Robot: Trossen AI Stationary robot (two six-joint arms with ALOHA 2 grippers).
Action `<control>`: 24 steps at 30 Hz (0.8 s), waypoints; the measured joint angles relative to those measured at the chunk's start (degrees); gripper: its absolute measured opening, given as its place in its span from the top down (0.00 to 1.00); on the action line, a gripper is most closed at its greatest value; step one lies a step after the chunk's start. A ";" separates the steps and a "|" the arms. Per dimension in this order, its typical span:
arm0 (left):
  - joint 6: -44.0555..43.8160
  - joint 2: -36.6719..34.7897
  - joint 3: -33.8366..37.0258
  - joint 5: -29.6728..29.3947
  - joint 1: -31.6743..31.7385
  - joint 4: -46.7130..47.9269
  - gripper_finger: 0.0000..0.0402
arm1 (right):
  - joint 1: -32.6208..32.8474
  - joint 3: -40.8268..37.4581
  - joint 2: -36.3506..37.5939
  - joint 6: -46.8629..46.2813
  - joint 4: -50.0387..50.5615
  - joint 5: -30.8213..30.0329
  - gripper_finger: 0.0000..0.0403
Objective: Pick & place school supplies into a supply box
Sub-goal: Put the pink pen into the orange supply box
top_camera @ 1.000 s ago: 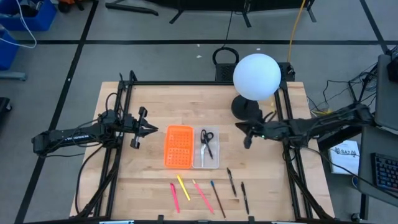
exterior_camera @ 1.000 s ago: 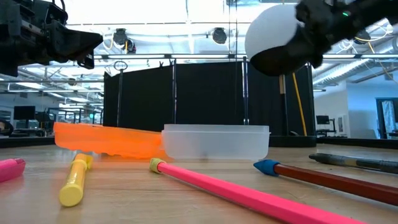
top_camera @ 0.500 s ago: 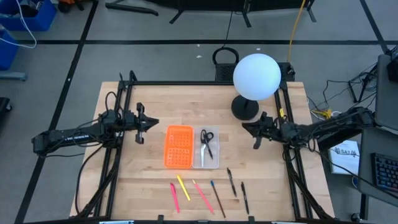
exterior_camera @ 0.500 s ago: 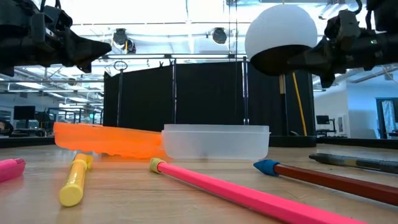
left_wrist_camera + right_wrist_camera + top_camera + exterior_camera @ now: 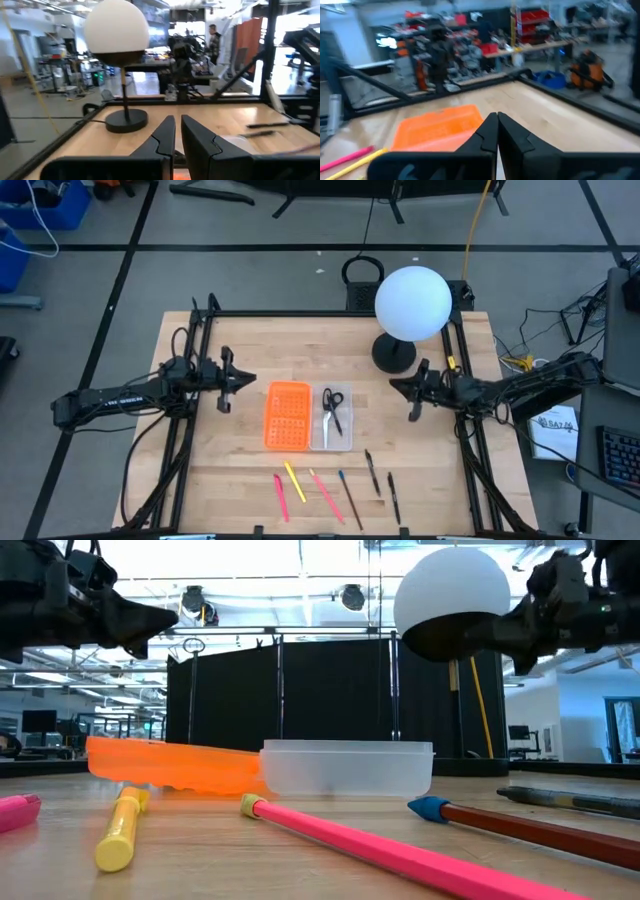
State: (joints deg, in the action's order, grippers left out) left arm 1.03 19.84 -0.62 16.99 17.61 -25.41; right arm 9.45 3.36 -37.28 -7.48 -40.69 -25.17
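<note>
The scissors point(image 5: 333, 410) already lie in the clear half of the supply box point(image 5: 307, 416). The pens and pencils point(image 5: 335, 489) lie in a row on the table point(image 5: 240, 480) near its front edge, each long axis running roughly front to back. My right gripper point(image 5: 410, 394) hangs beside the globe lamp point(image 5: 412, 304), fingers closed, holding nothing; I judge it nearer the black pens point(image 5: 382, 481). My left gripper point(image 5: 234, 378), fingers nearly together and empty, hovers beside the box's orange half.
</note>
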 joint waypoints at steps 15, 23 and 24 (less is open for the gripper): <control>-13.23 0.02 -1.43 1.76 -3.79 9.61 0.95 | 0.04 -0.13 1.31 8.65 -2.19 15.24 1.00; -11.49 0.04 -12.03 -22.86 -20.18 24.62 0.99 | 0.01 -0.15 12.40 11.19 9.02 16.21 1.00; -11.89 0.32 -14.16 -26.24 -22.93 26.76 0.99 | 0.01 -0.12 14.45 11.21 11.04 16.63 1.00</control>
State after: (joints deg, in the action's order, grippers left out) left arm -10.86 20.16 -14.78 -9.24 -5.32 1.35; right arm 9.46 3.24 -22.82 3.73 -29.65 -8.53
